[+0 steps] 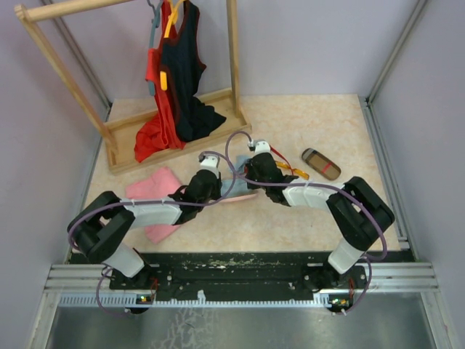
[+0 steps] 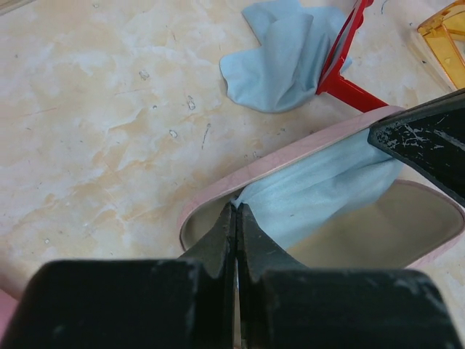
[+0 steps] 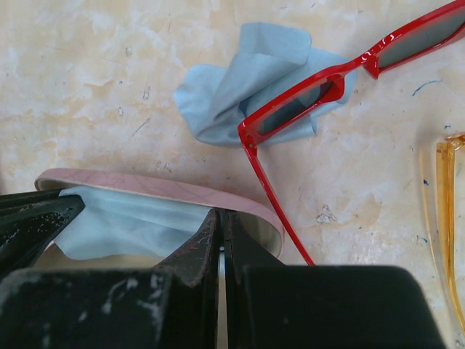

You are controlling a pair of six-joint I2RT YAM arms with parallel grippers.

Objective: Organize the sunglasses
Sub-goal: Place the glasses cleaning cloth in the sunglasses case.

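Note:
The red sunglasses [image 3: 290, 113] lie open on the table beyond the pink case [image 3: 145, 185], partly on a loose light blue cloth [image 3: 240, 80]. They also show in the left wrist view [image 2: 347, 91]. The orange-yellow sunglasses [image 3: 443, 218] lie to the right, also visible from above [image 1: 294, 171]. The pink case [image 2: 290, 156] is open with a second blue cloth [image 2: 320, 193] inside. My left gripper [image 2: 237, 207] is shut on a corner of that cloth. My right gripper [image 3: 220, 212] is shut at the case's far rim, pinching another corner of the cloth.
A brown red-striped case [image 1: 320, 163] lies right of the arms. A pink fabric piece [image 1: 156, 193] lies at the left. A wooden clothes rack [image 1: 174, 134] with red and black garments stands at the back left. Both grippers meet close together over the case.

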